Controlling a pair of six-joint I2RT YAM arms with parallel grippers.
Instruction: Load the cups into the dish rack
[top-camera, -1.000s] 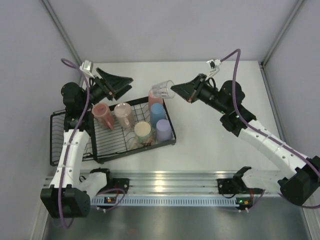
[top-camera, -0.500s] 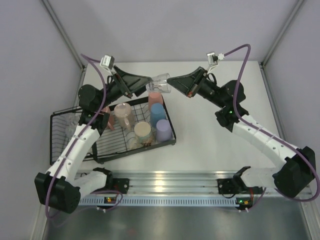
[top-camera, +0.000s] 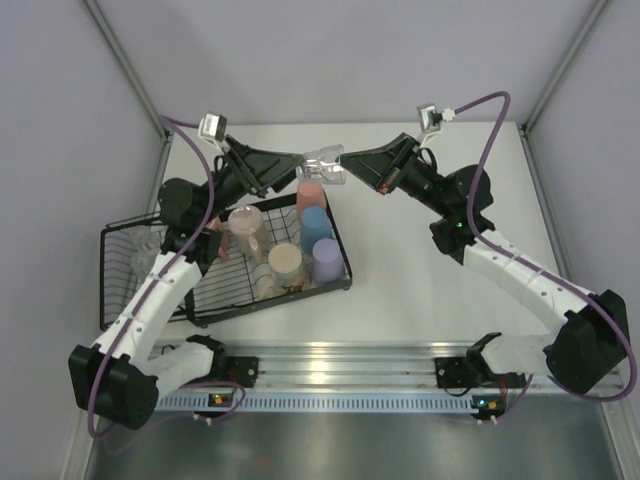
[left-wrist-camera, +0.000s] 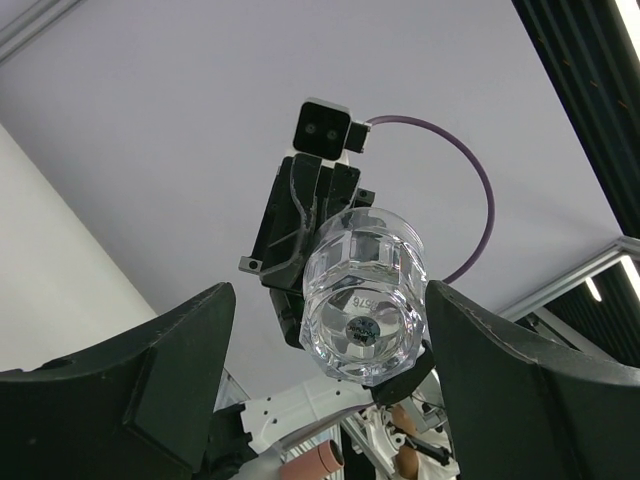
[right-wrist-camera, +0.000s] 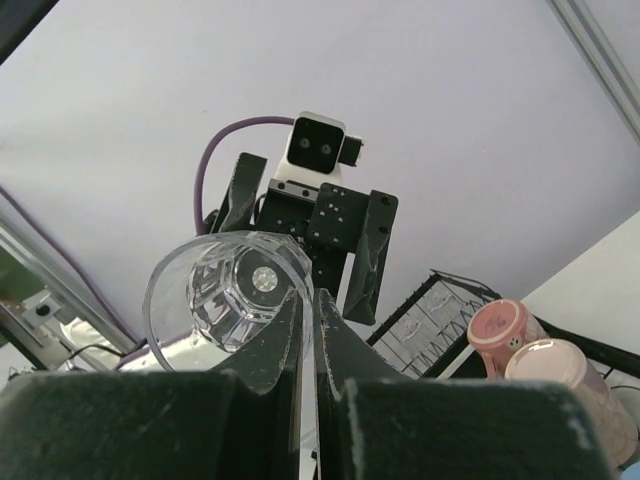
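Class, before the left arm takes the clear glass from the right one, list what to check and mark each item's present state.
1. The right gripper shut on the clear glass rim: ok.
2. The left gripper open wide: ok.
3. Glass base between the left fingers: ok.
4. Left fingers gripping the glass: not ok, gaps on both sides.
5. Bare wire free in the dish rack: ok.
6. Height of the glass above the racked cups: cannot tell.
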